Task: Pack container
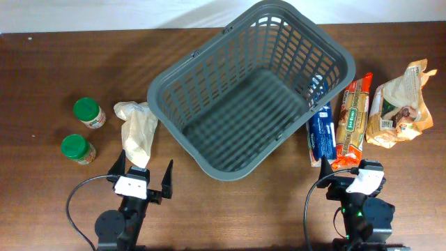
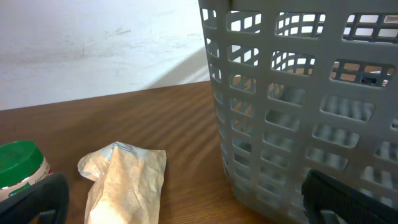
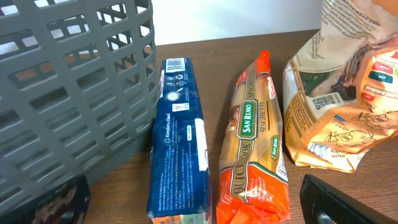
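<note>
Grey plastic, the basket (image 1: 237,111) stands empty at upper centre of the overhead view, probably so each arm can load it from its own side. The left gripper (image 1: 143,169), jaws spread wide and holding nothing, faces the paper bag (image 1: 137,129). The right gripper (image 1: 350,171), equally spread and empty, faces the blue box (image 1: 320,129) and the pasta (image 1: 353,118).

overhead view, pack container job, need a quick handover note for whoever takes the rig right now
Left gripper: open, empty, just short of the tan bag.
Right gripper: open, empty, near the blue box.
Container: mid-table, nothing in it.
On its left: green-lidded jars and the tan bag. On its right: blue box, spaghetti pack, brown paper bag.
Done: nothing packed.
Left: all six items.
</note>
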